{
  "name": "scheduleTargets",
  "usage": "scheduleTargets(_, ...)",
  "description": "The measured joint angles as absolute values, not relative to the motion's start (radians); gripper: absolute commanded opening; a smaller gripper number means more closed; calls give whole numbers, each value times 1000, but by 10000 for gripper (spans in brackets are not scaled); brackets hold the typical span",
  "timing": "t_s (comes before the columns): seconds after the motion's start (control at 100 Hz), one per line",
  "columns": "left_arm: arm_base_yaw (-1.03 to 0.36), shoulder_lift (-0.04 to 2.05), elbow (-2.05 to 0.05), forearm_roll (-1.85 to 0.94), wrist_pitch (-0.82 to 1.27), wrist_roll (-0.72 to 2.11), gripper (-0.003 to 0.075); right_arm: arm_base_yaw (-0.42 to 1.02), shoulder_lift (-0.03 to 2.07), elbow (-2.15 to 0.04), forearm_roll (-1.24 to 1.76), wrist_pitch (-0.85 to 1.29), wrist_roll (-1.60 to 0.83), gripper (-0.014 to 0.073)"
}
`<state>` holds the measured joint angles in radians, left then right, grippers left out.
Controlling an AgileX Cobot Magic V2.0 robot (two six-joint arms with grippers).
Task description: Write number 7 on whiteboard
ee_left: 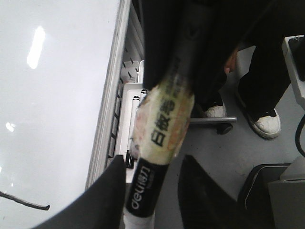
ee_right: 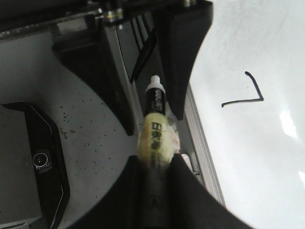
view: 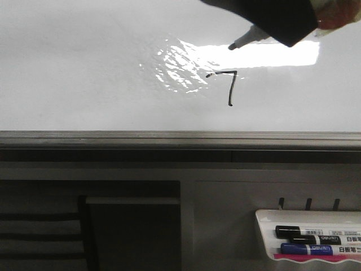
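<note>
The whiteboard (view: 84, 68) fills the upper front view, with bright glare in its middle. A thin black number 7 (view: 228, 87) is drawn just below the glare and also shows in the right wrist view (ee_right: 248, 93). My right gripper (ee_right: 156, 162) is shut on a taped marker (ee_right: 156, 136). The marker's dark tip (view: 232, 47) hangs above the 7, off its strokes. My left gripper (ee_left: 152, 162) is open and straddles the marker's black band (ee_left: 145, 191) with a gap on one side. It also shows in the right wrist view (ee_right: 152, 121). A black gripper part (view: 271, 17) covers the marker's barrel.
A grey metal rail (view: 180, 137) edges the board's lower side. Below it at the right hangs a white marker tray (view: 307, 216) holding two black markers (view: 299, 232) and a blue marker (view: 307, 248). A person's legs and shoes (ee_left: 264, 124) stand on the floor.
</note>
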<state>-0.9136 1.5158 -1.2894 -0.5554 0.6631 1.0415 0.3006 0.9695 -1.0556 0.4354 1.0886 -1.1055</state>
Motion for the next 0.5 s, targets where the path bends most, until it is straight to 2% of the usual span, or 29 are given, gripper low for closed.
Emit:
scheduleTargets(0.24, -914, 1516, -1289, -535, 665, 1068, -20, 301, 970, -1056, 438, 1094, -1114, -39)
scheduleTargets(0.29, -914, 1516, -1289, -534, 665, 1076, -20, 301, 970, -1056, 438, 1095, -1116, 14)
scheduleTargets(0.41, -917, 1516, -1289, -531, 666, 1080, -20, 301, 970, -1056, 438, 1088, -1113, 229)
scheduleTargets(0.5, -918, 1516, -1289, -540, 665, 1062, -20, 300, 970, -1056, 442, 1071, -1101, 315)
